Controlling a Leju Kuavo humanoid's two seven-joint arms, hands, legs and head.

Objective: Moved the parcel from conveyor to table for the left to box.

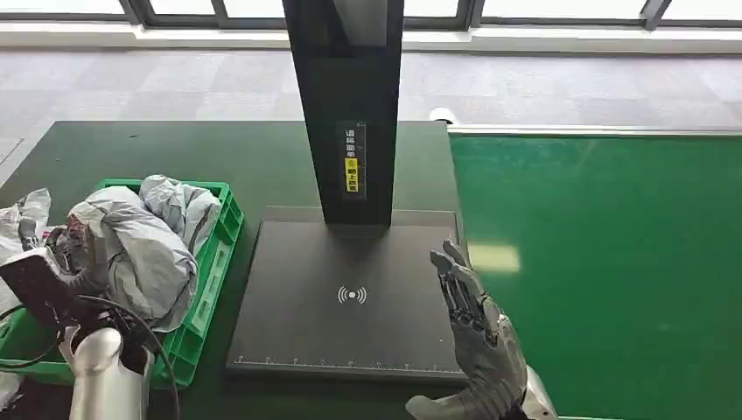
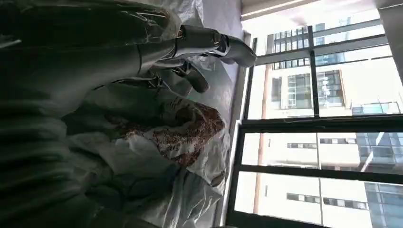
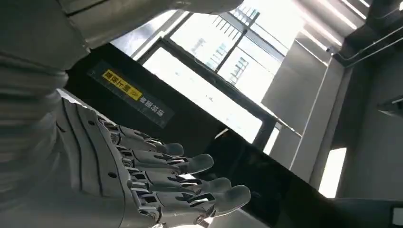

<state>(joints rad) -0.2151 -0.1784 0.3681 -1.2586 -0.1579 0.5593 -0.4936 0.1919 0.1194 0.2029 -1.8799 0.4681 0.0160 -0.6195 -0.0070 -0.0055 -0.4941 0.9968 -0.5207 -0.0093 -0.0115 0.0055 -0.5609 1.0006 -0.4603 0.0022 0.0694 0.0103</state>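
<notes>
Several grey bagged parcels (image 1: 149, 245) lie heaped in a green crate (image 1: 206, 297) at the left of the table. My left hand (image 1: 66, 267) hovers at the crate's near left side, over the heap. In the left wrist view its fingers (image 2: 190, 76) are spread above a clear bag with a brown speckled item (image 2: 190, 133), and nothing is held in the hand (image 2: 142, 52). My right hand (image 1: 472, 324) is flat with straight fingers, empty, over the right edge of the black scanner plate (image 1: 350, 297); the right wrist view shows the same hand (image 3: 142, 175) open.
A tall black column (image 1: 350, 105) with a yellow label rises from the back of the scanner plate. The green conveyor belt (image 1: 612, 262) runs along the right and carries nothing. More bagged items (image 1: 22, 219) lie left of the crate. A cable (image 1: 131, 324) loops by my left wrist.
</notes>
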